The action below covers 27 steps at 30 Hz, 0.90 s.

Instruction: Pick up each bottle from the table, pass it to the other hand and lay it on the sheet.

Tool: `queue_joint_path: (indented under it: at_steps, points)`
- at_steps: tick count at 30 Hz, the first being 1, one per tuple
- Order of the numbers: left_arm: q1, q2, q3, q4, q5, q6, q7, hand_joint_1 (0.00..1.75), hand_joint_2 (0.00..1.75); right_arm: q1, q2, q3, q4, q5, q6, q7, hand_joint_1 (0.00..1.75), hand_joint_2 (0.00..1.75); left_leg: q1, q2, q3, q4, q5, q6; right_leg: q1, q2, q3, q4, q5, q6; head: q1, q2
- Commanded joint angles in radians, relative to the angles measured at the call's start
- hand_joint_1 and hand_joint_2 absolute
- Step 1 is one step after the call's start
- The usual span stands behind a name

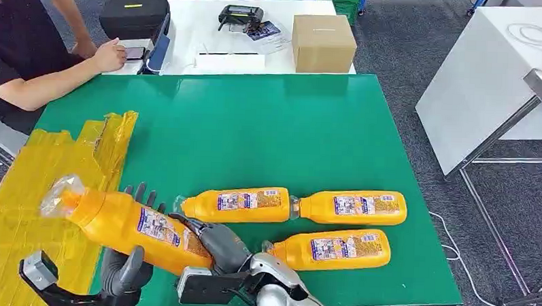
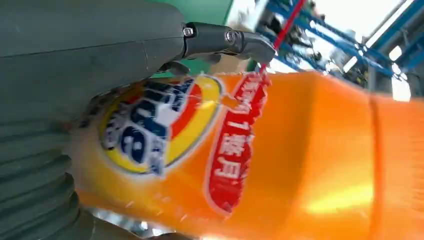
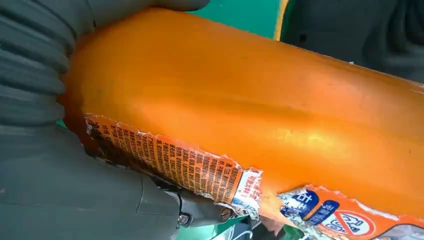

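An orange bottle (image 1: 126,224) hangs tilted over the edge of the yellow sheet (image 1: 21,205), cap end to the left. My right hand (image 1: 217,243) grips its base end, and its thumb (image 3: 195,210) presses the torn label. My left hand (image 1: 129,270) is under the bottle's middle. Its fingers (image 1: 143,195) stand straight up behind the bottle and its thumb (image 2: 225,40) lies along the front. The bottle (image 2: 280,150) sits between them. Three more orange bottles (image 1: 236,205) (image 1: 353,206) (image 1: 333,249) lie on the green mat (image 1: 255,125).
A person's arm (image 1: 60,77) rests on the table's far left corner. Behind the mat, a white table carries a cardboard box (image 1: 323,42), a black case (image 1: 133,15) and a controller (image 1: 240,17). Another white table (image 1: 488,79) stands to the right.
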Motion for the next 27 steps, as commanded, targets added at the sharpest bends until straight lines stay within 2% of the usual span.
queue_joint_path:
  at_steps: [1,2,3,12,16,19,20,21,25,26,27]
  points:
    - [-0.052,0.005,-0.030,0.036,-0.132,0.065,-0.028,0.00,1.75,-0.047,0.041,0.136,0.183,0.034,0.014,-0.001,1.75,1.75,0.000,-0.001,0.001,-0.001,0.000,0.000,0.000,-0.002,0.002,-0.001,0.000,-0.001,0.000,0.000]
    - [-0.053,0.003,-0.032,0.034,-0.146,0.067,-0.035,1.12,1.75,-0.046,0.039,0.133,0.178,0.037,0.010,0.002,1.75,1.75,0.000,-0.002,0.001,-0.001,0.001,0.000,0.000,-0.003,0.001,-0.001,0.000,-0.001,-0.001,0.000]
    - [-0.052,0.002,-0.035,0.030,-0.161,0.066,-0.046,1.75,1.75,-0.057,0.025,0.133,0.166,0.042,0.007,0.014,1.75,1.75,0.001,-0.003,0.002,-0.001,0.001,0.000,0.001,-0.004,0.003,-0.002,0.000,-0.001,0.000,0.000]
    - [-0.051,-0.002,-0.035,0.026,-0.186,0.077,-0.060,1.75,1.75,-0.055,0.003,0.106,0.134,0.033,0.001,0.026,1.75,1.75,0.000,-0.003,0.001,-0.001,0.001,0.000,0.001,-0.004,0.002,-0.002,0.000,-0.001,0.000,0.000]
    - [-0.050,-0.003,-0.029,0.018,-0.186,0.070,-0.067,1.75,1.75,-0.045,-0.007,0.073,0.105,0.040,-0.036,0.049,1.75,1.75,0.000,-0.003,0.001,-0.001,0.001,0.000,0.000,-0.004,0.001,-0.001,0.000,-0.001,0.000,0.000]
    - [-0.052,-0.008,-0.009,-0.007,-0.254,0.122,-0.092,1.75,1.75,-0.027,-0.027,0.018,0.055,0.051,-0.083,0.072,1.75,1.75,0.000,-0.003,0.000,0.000,0.001,0.001,0.000,-0.004,0.001,-0.001,0.000,-0.001,0.000,0.000]
    - [-0.053,-0.010,0.000,-0.023,-0.313,0.164,-0.116,1.75,1.75,-0.017,-0.034,-0.007,0.029,0.062,-0.107,0.084,1.03,1.75,0.000,-0.003,0.000,0.000,0.001,0.001,0.001,-0.004,0.001,-0.001,0.000,0.000,0.000,0.000]
    - [-0.055,-0.018,0.021,-0.052,-0.431,0.261,-0.157,1.75,1.75,0.004,-0.042,-0.051,-0.019,0.074,-0.137,0.094,0.00,1.75,0.000,-0.004,0.000,0.000,0.001,0.001,0.001,-0.005,0.001,-0.001,0.000,-0.001,0.000,0.000]
    - [-0.134,0.001,0.131,-0.077,-0.696,0.525,-0.192,1.75,1.75,-0.022,-0.110,-0.148,-0.104,0.042,-0.110,0.122,0.00,1.75,0.001,-0.004,-0.002,0.001,0.001,0.001,0.001,-0.005,0.000,0.000,0.000,0.000,0.000,0.000]
    - [-0.156,0.014,0.159,-0.069,-0.743,0.561,-0.194,1.75,1.75,-0.031,-0.121,-0.168,-0.111,0.037,-0.101,0.120,0.00,0.00,0.000,-0.003,-0.002,0.001,0.001,0.000,0.000,-0.004,-0.001,0.000,0.001,0.000,0.000,0.000]
    - [-0.169,0.017,0.180,-0.065,-0.743,0.555,-0.192,1.75,1.75,-0.035,-0.124,-0.183,-0.113,0.035,-0.085,0.115,0.00,0.00,0.001,-0.005,-0.002,0.001,0.002,0.001,0.001,-0.007,0.001,0.000,0.001,-0.001,0.000,0.000]
